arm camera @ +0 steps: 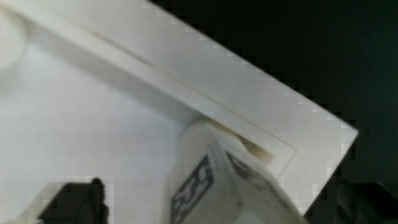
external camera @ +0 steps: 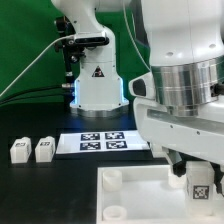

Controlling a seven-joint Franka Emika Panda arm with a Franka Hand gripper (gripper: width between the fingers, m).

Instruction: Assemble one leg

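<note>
A white leg (external camera: 201,186) with a black-and-white tag stands at the near corner of the large white tray-like part (external camera: 140,198), on the exterior view's right. In the wrist view the leg (arm camera: 226,182) sits at the round corner socket (arm camera: 262,151) of that part (arm camera: 107,120). My gripper (external camera: 198,176) straddles the leg. Its dark fingers (arm camera: 75,205) show a gap to the leg on each side, so the jaws stand open (arm camera: 222,208). Two more legs (external camera: 19,150) (external camera: 44,149) stand on the table at the exterior view's left.
The marker board (external camera: 100,141) lies behind the tray-like part. The robot base (external camera: 98,85) stands at the back. Round sockets (external camera: 113,178) rise at the part's left corners. The arm's wrist (external camera: 185,90) fills the exterior view's right.
</note>
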